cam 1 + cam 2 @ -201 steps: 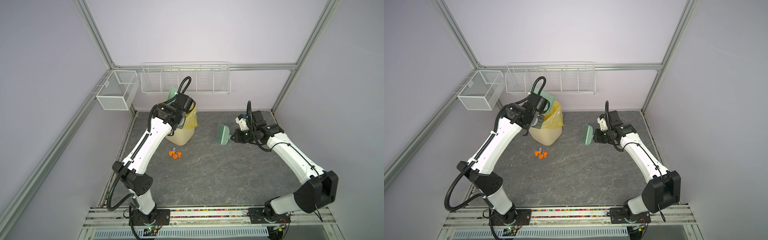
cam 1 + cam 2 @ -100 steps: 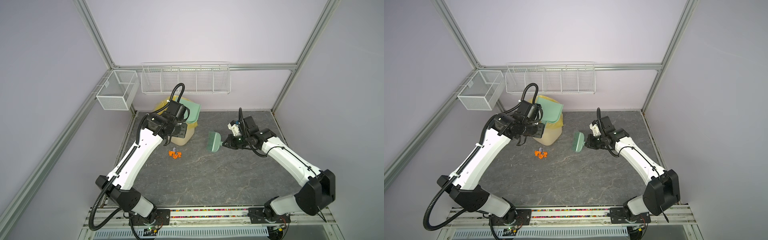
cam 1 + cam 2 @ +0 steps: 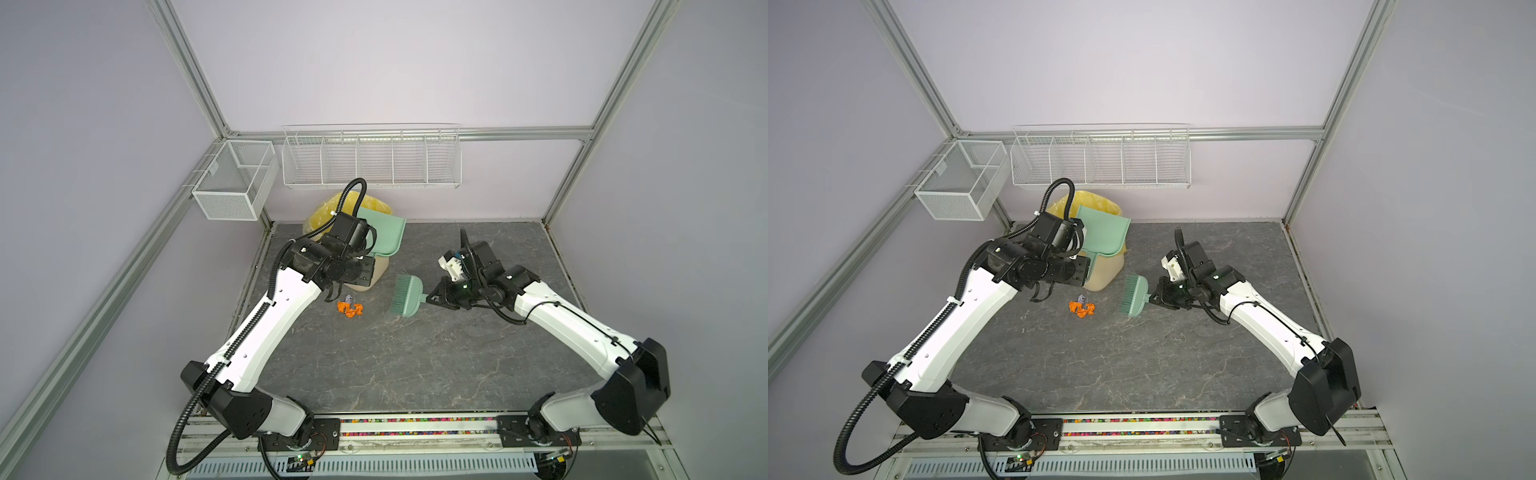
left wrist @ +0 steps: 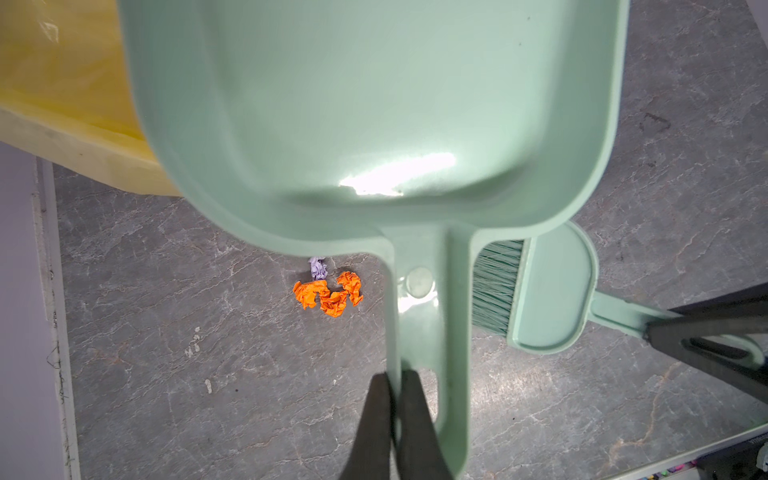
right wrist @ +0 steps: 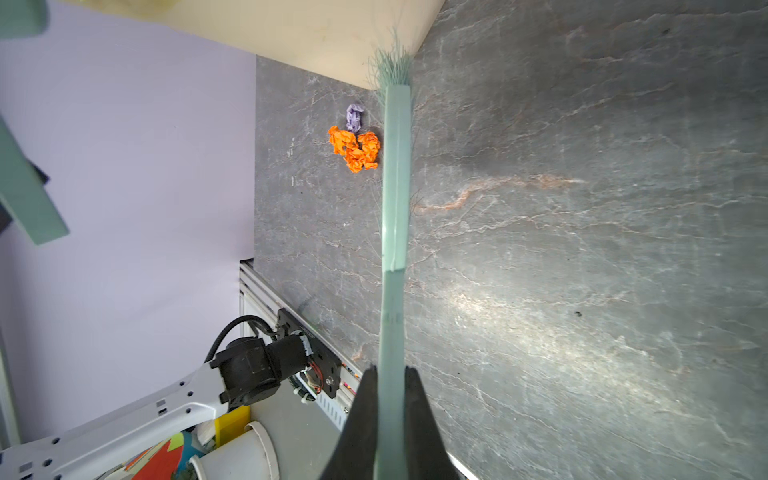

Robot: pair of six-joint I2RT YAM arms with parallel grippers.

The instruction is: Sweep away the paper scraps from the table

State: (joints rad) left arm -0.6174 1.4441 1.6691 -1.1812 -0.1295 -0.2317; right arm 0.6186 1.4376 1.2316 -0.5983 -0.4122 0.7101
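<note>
Reaching toward the back corner, the left gripper [image 4: 392, 399] clamps the handle of one mint-green plastic dustpan [image 4: 374, 104], raised by the yellow-lined beige bin [image 3: 320, 212]. The right gripper [image 5: 390, 386], arm stretched inward, pinches one mint-green bristle brush [image 5: 397, 166] by its handle. Small crumpled paper scraps [image 3: 350, 308], three orange and one lavender, cluster on the dark grey veined table [image 3: 415, 353] near the brush.

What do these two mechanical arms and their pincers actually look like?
Both are white shells joined by chunky black joints. A ribbed black hose loops along the left arm; thinner black cables trail along the right arm. The left pincer and right pincer each end in two flat, tapered black fingers.
</note>
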